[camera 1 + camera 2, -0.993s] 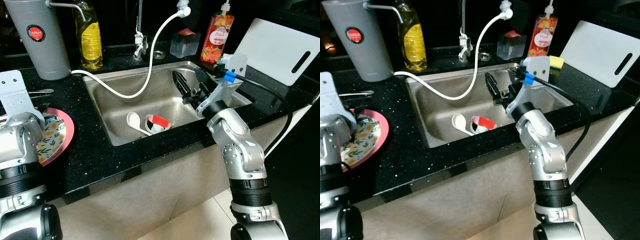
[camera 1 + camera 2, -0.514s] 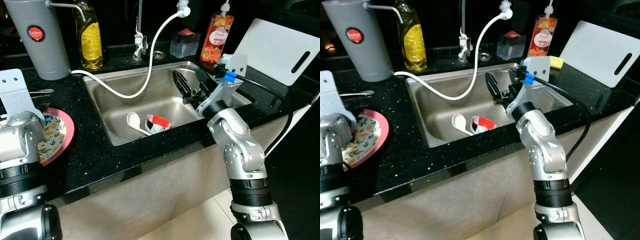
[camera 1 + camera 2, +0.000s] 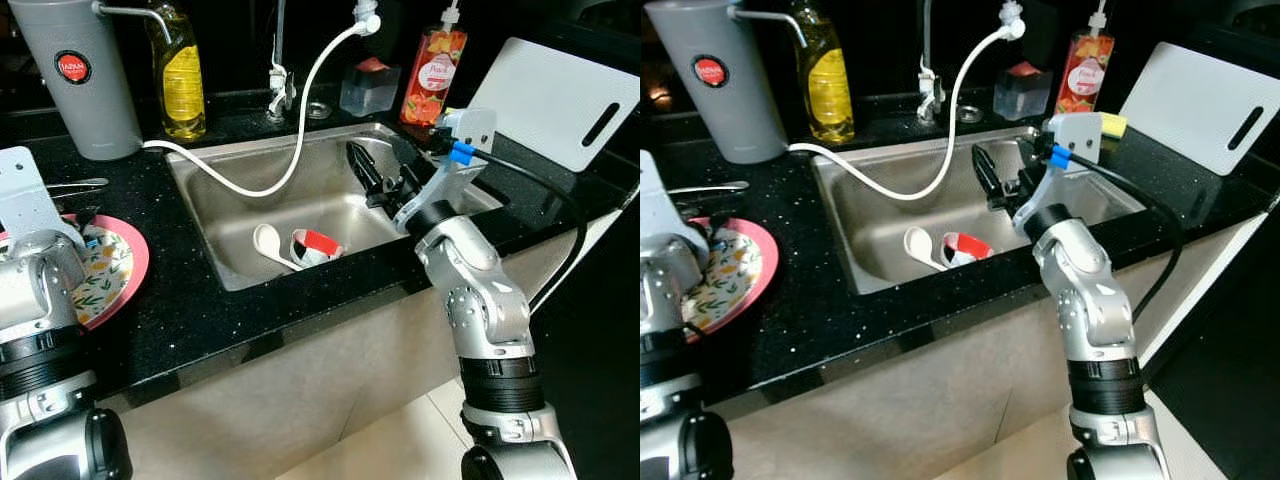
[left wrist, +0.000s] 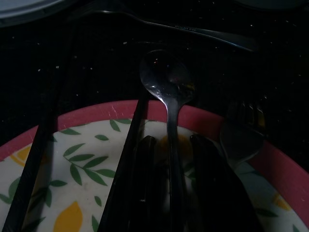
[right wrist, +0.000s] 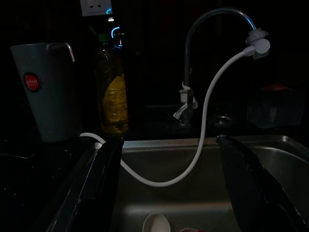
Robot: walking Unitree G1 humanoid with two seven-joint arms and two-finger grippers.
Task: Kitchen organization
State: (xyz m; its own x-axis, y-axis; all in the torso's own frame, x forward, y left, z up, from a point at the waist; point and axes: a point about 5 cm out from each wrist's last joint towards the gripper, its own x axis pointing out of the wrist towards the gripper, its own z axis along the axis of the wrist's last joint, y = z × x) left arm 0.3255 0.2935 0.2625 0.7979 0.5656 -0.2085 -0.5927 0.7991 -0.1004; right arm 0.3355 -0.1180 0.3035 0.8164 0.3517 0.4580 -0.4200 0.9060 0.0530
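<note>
A pink-rimmed plate (image 3: 112, 268) with a leaf and lemon print lies on the black counter at my left. My left gripper (image 4: 175, 145) hovers low over it, open by a narrow gap, and a metal spoon (image 4: 167, 80) runs its handle between the fingers. A fork (image 4: 240, 131) rests on the plate's rim. In the steel sink (image 3: 232, 205) lie a white spoon (image 3: 264, 240) and a tipped red-and-white cup (image 3: 316, 245). My right gripper (image 3: 383, 170) hangs wide open and holds nothing, above the sink's right half, to the right of the cup.
A white hose (image 3: 300, 120) loops from the tap over the sink to the grey jug. Behind the sink stand a grey jug (image 3: 75, 75), a yellow oil bottle (image 3: 180, 80), a clear box (image 3: 368, 88) and a soap bottle (image 3: 430, 75). A white cutting board (image 3: 560, 100) leans at right.
The left wrist has shifted slightly over the plate. The right arm holds its place over the sink.
</note>
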